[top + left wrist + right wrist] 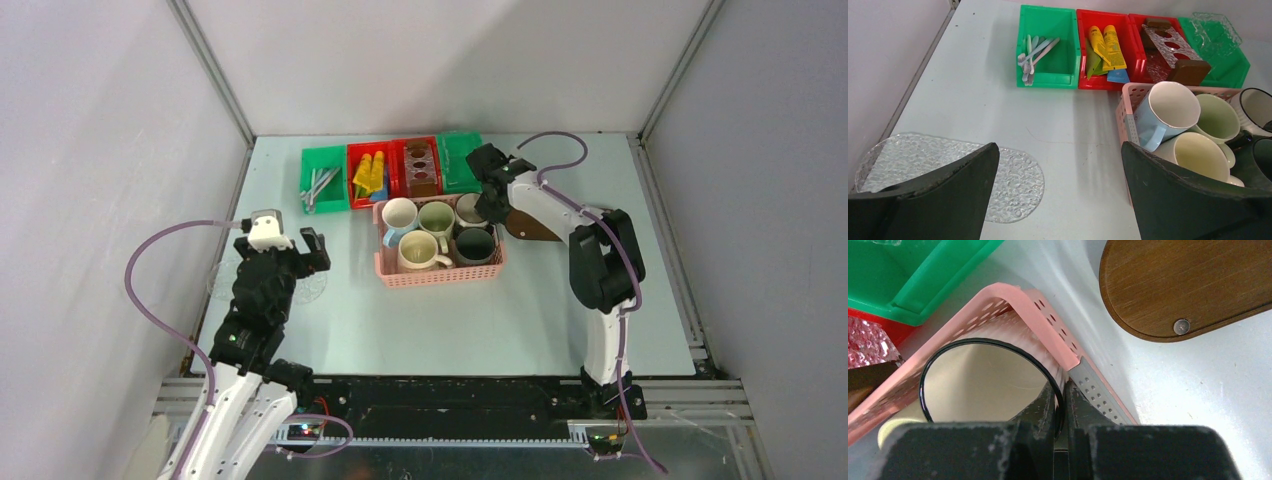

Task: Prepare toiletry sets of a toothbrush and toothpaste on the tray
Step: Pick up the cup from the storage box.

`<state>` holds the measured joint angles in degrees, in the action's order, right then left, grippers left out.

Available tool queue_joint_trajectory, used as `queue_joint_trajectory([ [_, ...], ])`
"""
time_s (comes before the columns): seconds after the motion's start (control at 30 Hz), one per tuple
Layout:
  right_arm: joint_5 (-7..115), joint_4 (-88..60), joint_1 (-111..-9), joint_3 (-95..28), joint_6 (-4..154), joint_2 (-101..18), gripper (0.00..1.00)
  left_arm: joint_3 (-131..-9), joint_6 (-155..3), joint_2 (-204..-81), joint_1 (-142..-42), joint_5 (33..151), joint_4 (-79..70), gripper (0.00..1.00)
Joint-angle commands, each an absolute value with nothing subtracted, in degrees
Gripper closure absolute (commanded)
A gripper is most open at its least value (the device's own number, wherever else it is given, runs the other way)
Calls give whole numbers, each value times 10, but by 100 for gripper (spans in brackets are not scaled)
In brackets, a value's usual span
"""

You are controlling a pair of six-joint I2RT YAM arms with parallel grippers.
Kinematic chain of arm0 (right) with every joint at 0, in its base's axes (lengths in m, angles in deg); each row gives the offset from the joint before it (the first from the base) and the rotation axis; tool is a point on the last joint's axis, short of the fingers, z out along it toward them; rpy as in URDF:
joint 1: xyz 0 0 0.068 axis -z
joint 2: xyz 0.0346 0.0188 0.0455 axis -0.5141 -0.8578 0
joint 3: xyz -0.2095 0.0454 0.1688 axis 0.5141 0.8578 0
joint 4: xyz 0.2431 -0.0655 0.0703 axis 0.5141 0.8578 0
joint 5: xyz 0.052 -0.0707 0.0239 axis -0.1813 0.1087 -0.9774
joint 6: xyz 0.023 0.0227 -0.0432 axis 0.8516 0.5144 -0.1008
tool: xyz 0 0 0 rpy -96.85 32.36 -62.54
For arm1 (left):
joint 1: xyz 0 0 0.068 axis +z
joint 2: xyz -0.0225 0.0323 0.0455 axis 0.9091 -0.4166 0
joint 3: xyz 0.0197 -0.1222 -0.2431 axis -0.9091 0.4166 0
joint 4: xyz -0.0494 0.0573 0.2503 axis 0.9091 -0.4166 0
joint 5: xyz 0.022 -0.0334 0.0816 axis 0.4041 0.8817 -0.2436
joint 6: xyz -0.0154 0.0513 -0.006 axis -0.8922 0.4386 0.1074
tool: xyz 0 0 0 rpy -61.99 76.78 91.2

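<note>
My right gripper point(1060, 400) is shut on the rim of a white mug with a black rim point(973, 375). That mug stands in the far right corner of the pink basket point(1048, 310), with one finger inside it and one between mug and basket wall. The brown wooden tray point(1188, 285) lies just right of the basket, and in the top view it shows as the tray point(530, 226) half hidden by the right arm. Toothbrushes point(1035, 52) lie in a green bin and toothpaste tubes point(1105, 45) in a red bin. My left gripper point(1058, 150) hangs open over the table.
The basket point(440, 272) also holds a light blue mug point(1168, 112), a pale green mug point(1217, 120), a cream mug point(1193, 155) and a dark mug point(475, 246). A clear patterned oblong tray lies under my left gripper. Another red bin point(421, 165) and green bin point(458, 160) stand at the back.
</note>
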<state>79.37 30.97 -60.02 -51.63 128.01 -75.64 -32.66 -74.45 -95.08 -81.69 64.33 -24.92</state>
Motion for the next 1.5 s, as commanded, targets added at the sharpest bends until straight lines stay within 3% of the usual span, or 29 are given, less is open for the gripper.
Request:
queue_joint_trajectory([
  [0.0,799,279,-604,-521,1264,-718,100,-326,-732,-952,-822,635,-227,0],
  [0.4,798,313,-609,-582,1139,-643,100,-326,-731,-952,-823,634,-224,0],
  [0.7,709,346,-580,-639,1021,-600,100,-326,-731,-954,-823,632,-224,0],
  [0.97,637,343,-483,-624,905,-533,100,-326,-732,-952,-823,635,-223,0],
  [1.27,456,263,-361,-485,674,-441,100,-325,-736,-931,-828,641,-223,0],
  [1.47,384,242,-267,-440,560,-454,100,-325,-741,-907,-830,644,-227,0],
])
